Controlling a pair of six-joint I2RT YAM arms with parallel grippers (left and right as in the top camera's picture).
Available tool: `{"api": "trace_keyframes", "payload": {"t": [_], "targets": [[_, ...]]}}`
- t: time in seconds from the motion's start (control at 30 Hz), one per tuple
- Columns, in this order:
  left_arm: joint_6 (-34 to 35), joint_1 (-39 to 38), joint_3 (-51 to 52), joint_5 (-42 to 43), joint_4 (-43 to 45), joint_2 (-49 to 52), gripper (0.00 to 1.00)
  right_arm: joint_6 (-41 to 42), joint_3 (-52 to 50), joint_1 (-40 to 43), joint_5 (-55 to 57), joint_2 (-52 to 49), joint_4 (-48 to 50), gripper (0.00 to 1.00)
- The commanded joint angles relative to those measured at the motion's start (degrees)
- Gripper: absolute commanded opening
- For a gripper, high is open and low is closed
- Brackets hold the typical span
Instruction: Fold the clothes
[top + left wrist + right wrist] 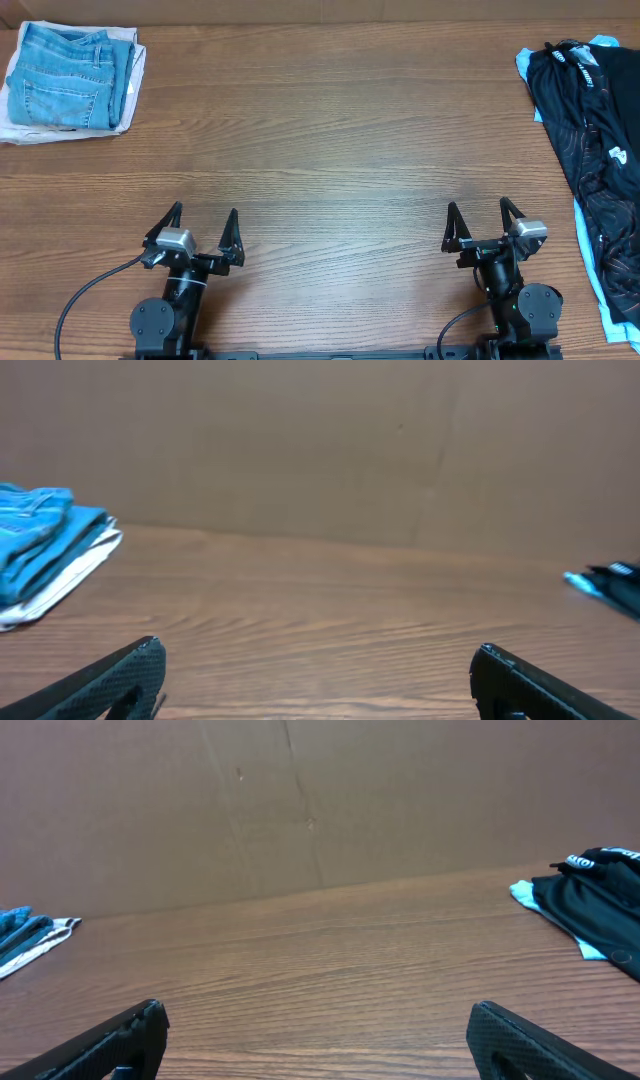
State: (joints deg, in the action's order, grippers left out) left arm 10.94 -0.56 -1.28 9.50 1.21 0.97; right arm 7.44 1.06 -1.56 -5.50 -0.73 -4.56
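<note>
Overhead view: a wood-grain desk [330, 150] with two robot arms at its near edge and a heap of clothing at either end.
Jeans: light blue denim jeans [68, 75] lie in a compact bundle in the far left corner of the desk, a stitched pocket facing up.
Beneath the jeans: a white cloth [20, 130] carries the denim, and its border shows on the left, near and right sides of the bundle.
Right end: a black garment [590, 110] with pale printing sprawls along the desk's right side on top of a light blue garment [527, 66]. Both run out of frame to the right.
Left pincer [205, 210]: fingers spread wide with nothing between them, at the near edge left of centre, well apart from the jeans.
Right pincer [479, 205]: fingers likewise spread wide and holding nothing, at the near edge right of centre, near the black garment but not touching it.
Open room: bare wood runs unbroken between the two heaps, and from both sets of fingertips to the far edge.
Far edge: a brown cardboard wall [300, 810] stands along it, seen from both wrist cameras.
Near edge: a black cable [75, 300] loops out from the left arm's base.
</note>
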Motion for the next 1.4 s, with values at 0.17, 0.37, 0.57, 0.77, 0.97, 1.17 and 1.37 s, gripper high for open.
{"api": "trace_keyframes", "payload": {"t": [0.17, 0.37, 0.57, 0.77, 0.97, 1.17, 1.37], "targets": [[-8.3, 3.5, 1.0, -1.1, -3.2, -0.8, 1.0, -0.4, -0.6, -0.3, 0.8, 0.5, 0.2, 1.0], [-11.7, 3.5, 1.0, -1.7, -5.0, -0.8, 1.0, -0.4, -0.6, -0.3, 0.8, 0.5, 0.2, 1.0], [-11.6, 3.5, 1.0, -2.1, -5.0, -0.7, 1.0, -0.4, -0.6, -0.3, 0.8, 0.5, 0.2, 1.0], [-11.6, 3.5, 1.0, -2.0, -5.0, -0.7, 1.0, -0.4, -0.6, -0.3, 0.8, 0.5, 0.2, 1.0], [-11.6, 3.5, 1.0, -2.0, -5.0, -0.7, 1.0, -0.4, -0.6, -0.3, 0.8, 0.5, 0.2, 1.0], [-11.6, 3.5, 1.0, -2.0, -5.0, -0.7, 1.0, -0.4, -0.6, -0.3, 0.8, 0.5, 0.2, 1.0], [-11.6, 3.5, 1.0, -2.1, -5.0, -0.7, 1.0, -0.4, -0.6, -0.3, 0.8, 0.5, 0.2, 1.0]]}}
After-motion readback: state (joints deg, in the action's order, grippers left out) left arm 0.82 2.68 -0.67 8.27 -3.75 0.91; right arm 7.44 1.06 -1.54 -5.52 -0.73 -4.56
